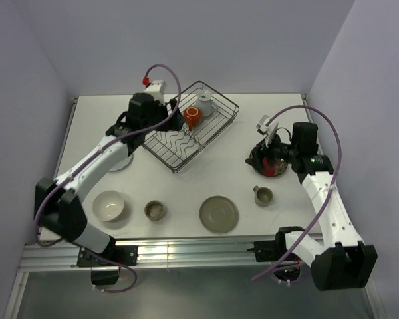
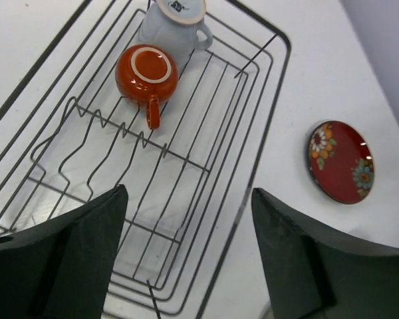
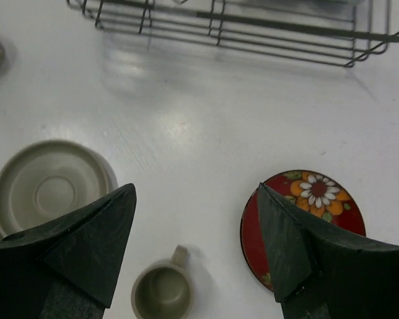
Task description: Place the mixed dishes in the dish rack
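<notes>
Left gripper [image 2: 189,199], jaws apart, hangs over the wire rack [image 2: 253,166] near the upturned glossy orange mug [image 2: 146,70]; right gripper [image 3: 196,193], likewise apart, above the round red plate [image 3: 319,206].

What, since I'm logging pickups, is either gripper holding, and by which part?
Nothing is held. The left gripper is open over the dish rack, its gap empty; the right gripper is open over the table near the red plate.

A white surface [image 1: 186,183] lies glossy, with soft reflections in the right wrist view; pale lavender walls [image 1: 253,40] stand at its far edge and both sides; a silver metal rail [image 1: 199,256] runs along its near edge.
</notes>
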Controlling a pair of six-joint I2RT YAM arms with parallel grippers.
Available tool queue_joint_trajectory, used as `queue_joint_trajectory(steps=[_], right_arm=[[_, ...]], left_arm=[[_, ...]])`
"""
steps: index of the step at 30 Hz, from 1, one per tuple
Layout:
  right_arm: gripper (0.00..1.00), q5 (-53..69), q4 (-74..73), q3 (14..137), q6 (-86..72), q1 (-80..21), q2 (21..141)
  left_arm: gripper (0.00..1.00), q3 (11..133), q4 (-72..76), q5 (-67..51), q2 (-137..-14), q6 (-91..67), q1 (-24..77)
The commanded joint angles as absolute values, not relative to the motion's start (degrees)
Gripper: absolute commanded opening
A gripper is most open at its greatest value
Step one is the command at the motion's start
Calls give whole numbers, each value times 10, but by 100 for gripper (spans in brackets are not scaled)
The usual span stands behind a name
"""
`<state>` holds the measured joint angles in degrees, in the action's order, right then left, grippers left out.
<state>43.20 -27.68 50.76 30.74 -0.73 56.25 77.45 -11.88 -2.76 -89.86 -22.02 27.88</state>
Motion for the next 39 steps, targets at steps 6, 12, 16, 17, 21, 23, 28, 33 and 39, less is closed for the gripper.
queue_joint_trajectory(steps=[6,12,16,17,21,23,28,33,39], right_arm=[[77,414,-685,622,634,-5,692],[76,364,-695,553,726,15,636],[75,340,-707,511,760,57,636],[74,339,-699,500,759,73,641],[73,320,-649,486,725,94,645],[72,302,-620,476,710,97,645],[70,300,-577,462,680,98,670],[65,292,-521,459,617,97,697],[61,287,-471,442,578,97,717]], left_arm=[[93,565,-52,-4,-643,-236,267],[93,455,-33,-52,-490,-279,265],[93,376,-9,-74,-406,-322,265],[93,363,11,-84,-396,-330,265],[92,333,31,-96,-377,-367,265],[92,333,33,-104,-383,-379,265],[91,335,56,-122,-405,-385,265],[91,333,63,-129,-414,-392,265],[91,330,77,-127,-409,-414,265]])
